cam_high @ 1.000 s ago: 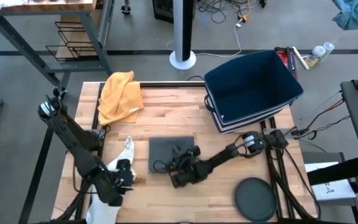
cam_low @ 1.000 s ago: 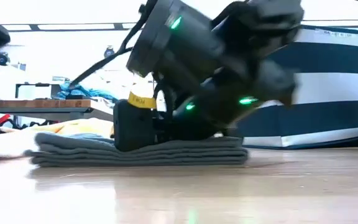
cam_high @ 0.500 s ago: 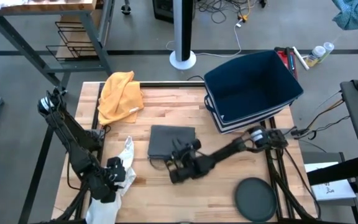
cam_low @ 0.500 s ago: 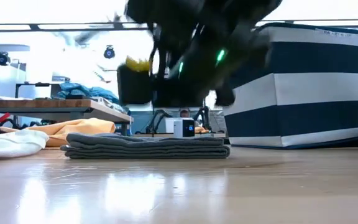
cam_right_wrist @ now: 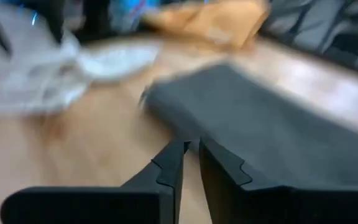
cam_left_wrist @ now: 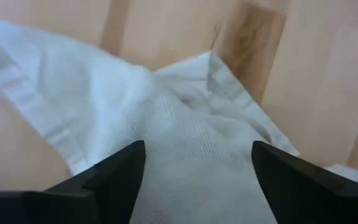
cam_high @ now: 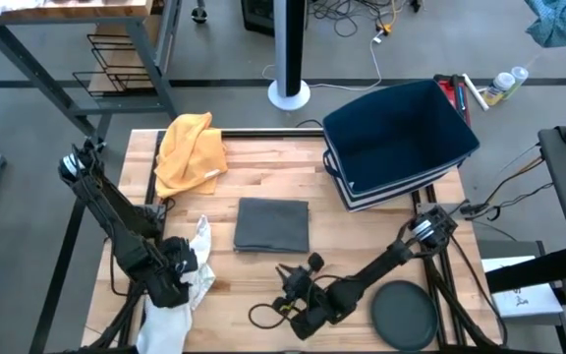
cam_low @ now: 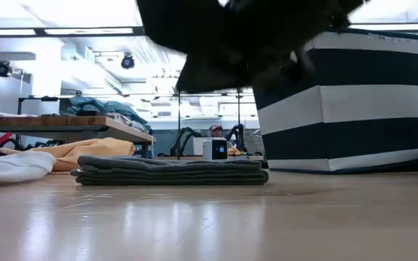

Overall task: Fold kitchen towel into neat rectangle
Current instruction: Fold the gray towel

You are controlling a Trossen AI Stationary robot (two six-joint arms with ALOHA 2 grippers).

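Gray kitchen towel: mid-table, folded into a compact rectangle. Several layers stacked, seen edge-on in the low view. Edges fairly square, top flat, slight sag at one end. Touched by neither gripper. Looks finished, by judgement.

White towel: just beside the gray one, toward the left arm's side. Crumpled, with a hemmed corner turned up in the left wrist view. Probably the next piece to fold.

Left gripper: directly over the white towel, fingers spread wide, nothing between them yet. Cannot tell whether the tips touch the cloth.

Right gripper: near the table's front edge, apart from the gray towel and pointed back toward it. Fingers nearly together with only a thin slit, nothing held.

Step in hand, as judged: taking hold of the white towel.
- Aim for the hemmed corner, not the bunched middle.
- Pinch a single layer, since a grab through the heap would lift a wad.
- Lift and draw toward bare wood on the table to spread it flat before any fold.
- Keep the drag clear of the gray stack, which a brush could skew.

Farther off: orange cloth heaped at the far left corner, striped basket at far right, dark round disc at near right.
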